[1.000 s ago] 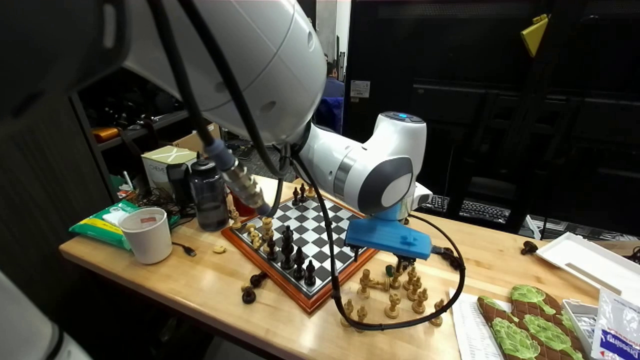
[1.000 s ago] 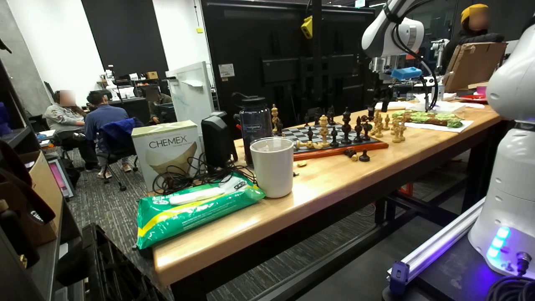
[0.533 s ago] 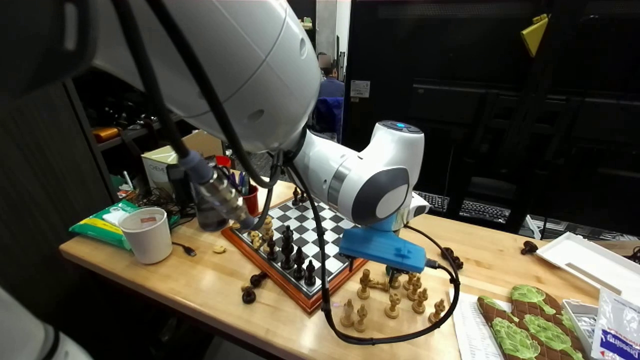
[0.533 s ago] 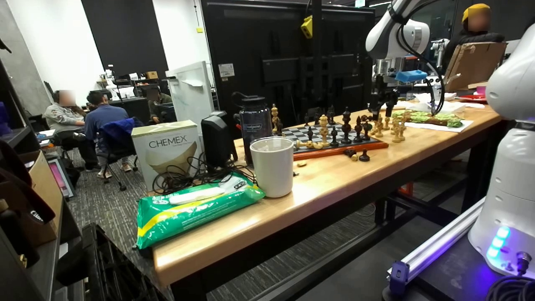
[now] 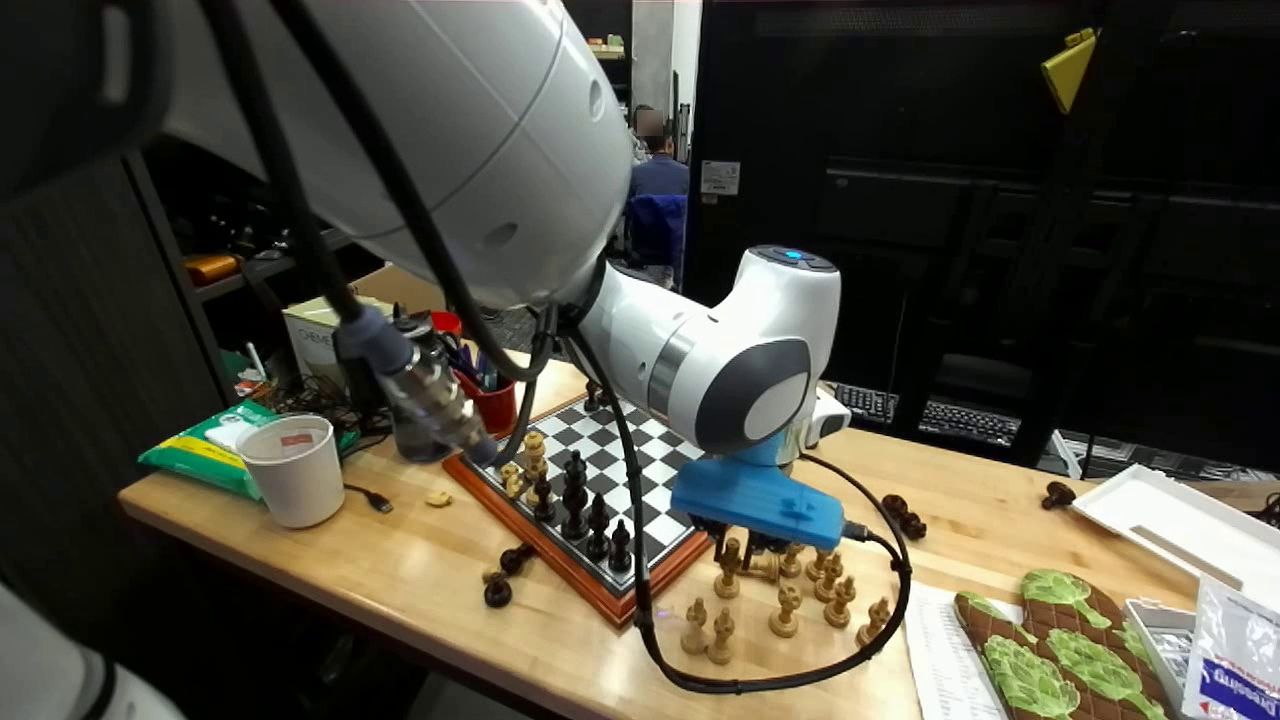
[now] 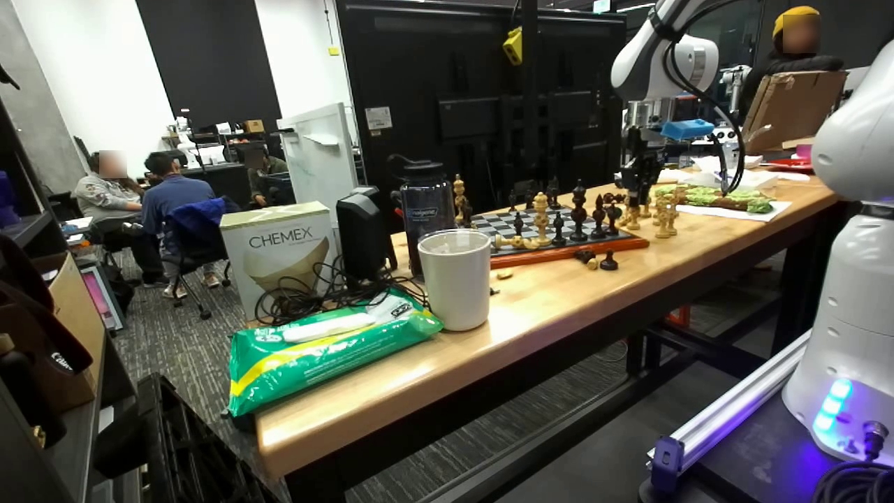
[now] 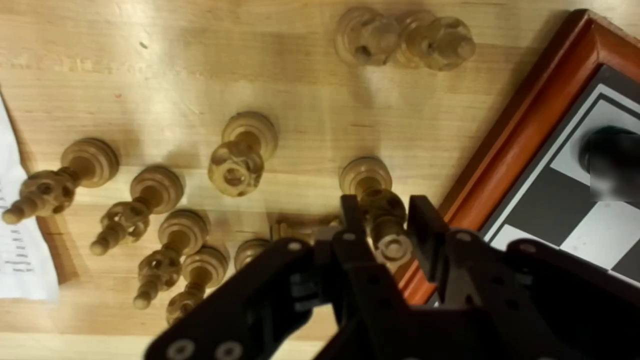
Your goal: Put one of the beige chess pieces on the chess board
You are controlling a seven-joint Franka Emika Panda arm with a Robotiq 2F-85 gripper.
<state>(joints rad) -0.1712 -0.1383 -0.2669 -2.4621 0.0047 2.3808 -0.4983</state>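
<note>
Got a beige chess piece (image 7: 382,207) standing upright in the gap of the gripper (image 7: 386,212), apparently with its base on the wooden table (image 5: 400,560), just right of the chess board (image 5: 568,566) in an exterior view. Definitely changed from a second ago: lower now, a bit further left, and with the fingers (image 7: 425,215) looking closer together. Can't tell about a proper grip though. Pretty snug on both sides in the wrist view, but no clear sign of contact, so not calling it held. No shift in the piece's spot either, so probably right at the grasp, with the lift, carry and placing all left to do.

Careful with the toppled beige chess piece (image 5: 763,567) just to the right, plus more upright beige chess pieces (image 5: 785,610) further right and nearer. Easy to clip on the way up, probably. After that, just a short hop left. Would steer past the near row of dark chess pieces (image 5: 574,500) and set down further in. Wouldn't worry about the paper (image 5: 945,655) partly under the leaf-print oven mitts (image 5: 1095,660), way off right.
</note>
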